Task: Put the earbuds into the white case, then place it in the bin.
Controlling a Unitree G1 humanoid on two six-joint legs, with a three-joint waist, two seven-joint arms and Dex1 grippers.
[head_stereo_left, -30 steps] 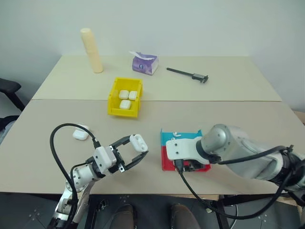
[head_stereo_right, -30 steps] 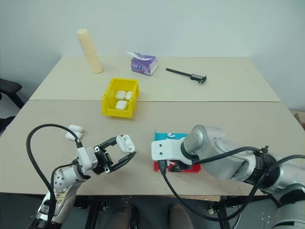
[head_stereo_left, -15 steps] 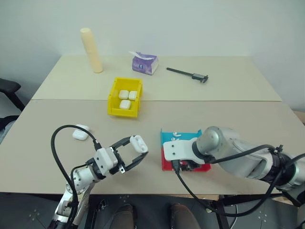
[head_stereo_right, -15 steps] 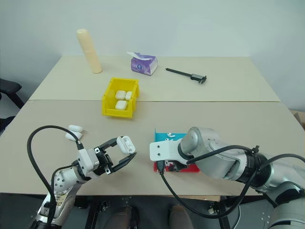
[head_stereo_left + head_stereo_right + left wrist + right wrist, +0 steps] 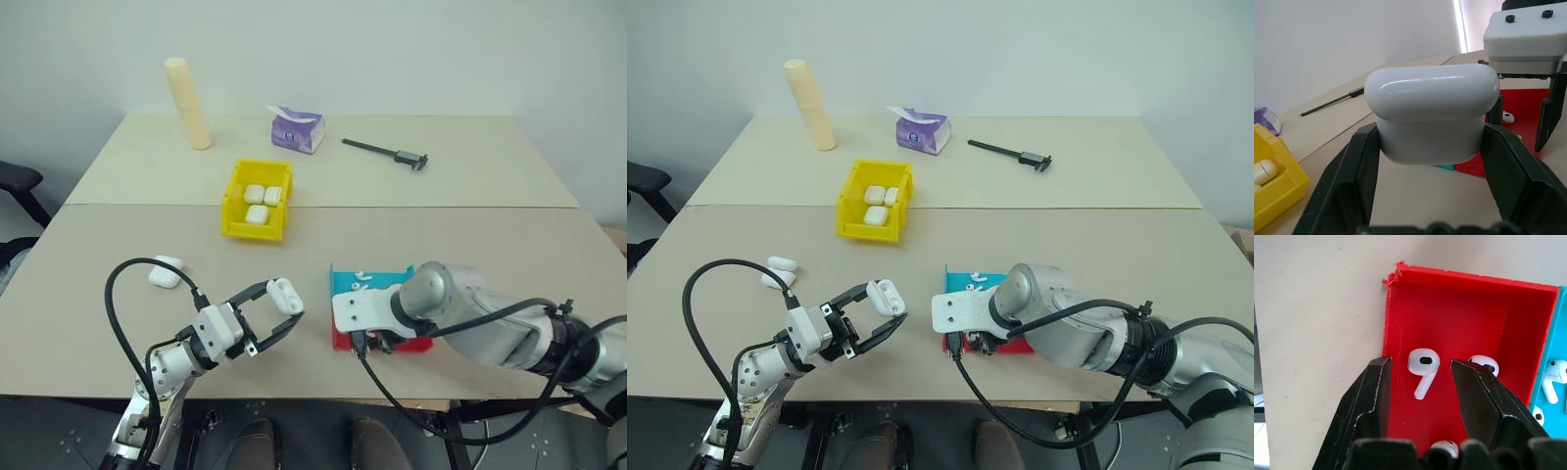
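My left gripper (image 5: 279,305) is shut on a white case (image 5: 285,293), held above the table near its front edge; in the left wrist view the case (image 5: 1431,115) has its lid open between the black fingers. My right gripper (image 5: 1421,366) points down into the red half of the teal-and-red tray (image 5: 345,281). It stands open, with one earbud (image 5: 1422,363) lying between its fingers, which do not touch it. More earbuds (image 5: 1484,365) lie in the red and teal halves. The yellow bin (image 5: 253,233) stands farther back on the left, with three white cases in it.
Two more white cases (image 5: 165,271) lie on the table to the left of my left arm. At the back stand a cream cylinder (image 5: 188,103), a purple tissue pack (image 5: 297,129) and a black caliper (image 5: 387,153).
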